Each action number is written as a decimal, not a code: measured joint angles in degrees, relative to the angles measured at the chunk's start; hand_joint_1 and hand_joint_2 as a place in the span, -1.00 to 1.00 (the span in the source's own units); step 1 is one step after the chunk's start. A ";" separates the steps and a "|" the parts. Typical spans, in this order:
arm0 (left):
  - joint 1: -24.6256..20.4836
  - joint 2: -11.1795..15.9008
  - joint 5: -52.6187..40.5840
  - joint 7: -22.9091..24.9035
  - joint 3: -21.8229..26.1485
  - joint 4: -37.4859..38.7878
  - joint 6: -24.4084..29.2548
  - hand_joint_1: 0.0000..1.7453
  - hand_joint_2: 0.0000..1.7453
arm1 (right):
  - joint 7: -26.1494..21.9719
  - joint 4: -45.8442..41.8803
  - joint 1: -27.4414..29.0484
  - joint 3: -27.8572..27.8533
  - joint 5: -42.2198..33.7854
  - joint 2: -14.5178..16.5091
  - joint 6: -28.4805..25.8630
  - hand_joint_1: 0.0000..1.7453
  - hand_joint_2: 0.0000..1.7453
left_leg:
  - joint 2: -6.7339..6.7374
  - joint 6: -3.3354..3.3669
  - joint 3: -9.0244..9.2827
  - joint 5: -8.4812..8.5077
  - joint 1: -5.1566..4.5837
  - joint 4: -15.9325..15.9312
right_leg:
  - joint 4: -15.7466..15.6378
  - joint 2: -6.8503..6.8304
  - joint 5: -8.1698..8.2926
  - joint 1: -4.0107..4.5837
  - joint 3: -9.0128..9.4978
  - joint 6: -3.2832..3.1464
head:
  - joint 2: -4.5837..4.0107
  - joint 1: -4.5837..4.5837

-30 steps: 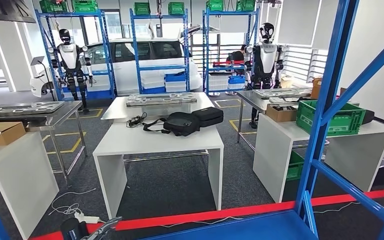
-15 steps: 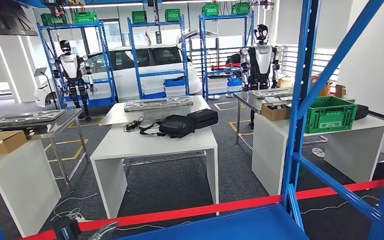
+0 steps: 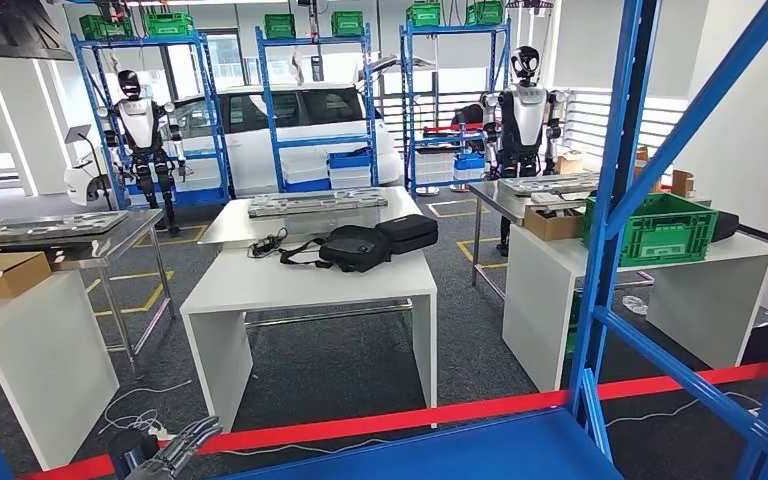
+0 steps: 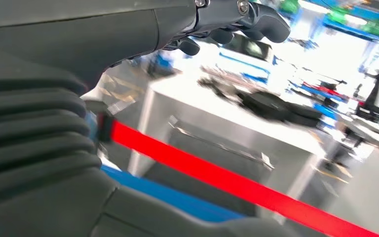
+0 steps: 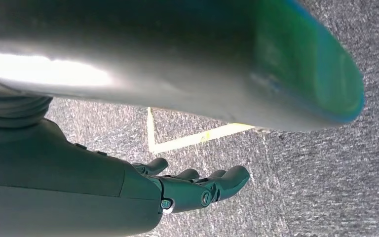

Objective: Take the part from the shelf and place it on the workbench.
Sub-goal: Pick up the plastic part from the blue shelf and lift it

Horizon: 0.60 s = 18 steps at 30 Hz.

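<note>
A white table (image 3: 310, 285) stands at the frame's centre with 2 black bags (image 3: 375, 243) on it. A green crate (image 3: 660, 228) sits on the white table at right. A cardboard box (image 3: 2, 273) lies at left. A white car (image 3: 280, 125) is parked at upper centre, behind blue racks (image 3: 315, 100). Red tape (image 3: 440, 415) crosses the lower frame.

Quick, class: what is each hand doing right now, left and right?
Left hand: open, holding nothing, fingers apart.
Right hand: open, holding nothing, hanging over the carpet floor.

Glossy blue painted-metal shelf frame (image 3: 612, 200); smooth matt white table (image 3: 300, 285) — black cloth bags (image 3: 360, 246) on it; rough grey carpet (image 5: 325, 173).
</note>
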 joint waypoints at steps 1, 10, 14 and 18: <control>-0.10 0.03 -1.42 0.34 -0.11 0.62 0.78 -1.00 1.00 | -0.05 0.00 -0.02 -0.06 0.17 -0.01 0.10 -1.00 -1.00 | 0.00 0.05 -0.03 -0.02 -0.02 0.01 | -0.12 0.00 0.05 0.00 0.04 0.10 | 0.00 0.00; 0.02 2.95 -2.41 -2.45 -1.42 4.42 -5.05 -1.00 1.00 | -0.07 0.00 -0.18 -0.26 1.18 -0.14 0.50 -1.00 -1.00 | 0.00 0.50 -0.38 -0.17 -0.19 0.34 | -0.58 0.04 0.30 -0.03 0.14 0.62 | 0.00 0.04; 0.03 4.60 0.01 -5.77 -2.26 5.57 -10.53 -1.00 1.00 | 0.15 0.00 -0.28 -0.63 1.14 -0.21 0.44 -1.00 -1.00 | 0.00 0.66 -0.48 -0.27 -0.21 0.54 | -0.60 0.02 0.28 -0.05 0.17 0.73 | 0.00 0.04; 0.01 5.07 9.86 -11.67 -2.74 6.43 -18.95 -1.00 1.00 | 0.16 0.00 -0.29 -1.12 1.10 -0.21 0.28 -1.00 -1.00 | 0.00 0.73 -0.57 -0.32 -0.22 0.69 | -0.62 0.02 0.30 -0.06 0.18 0.85 | 0.00 0.04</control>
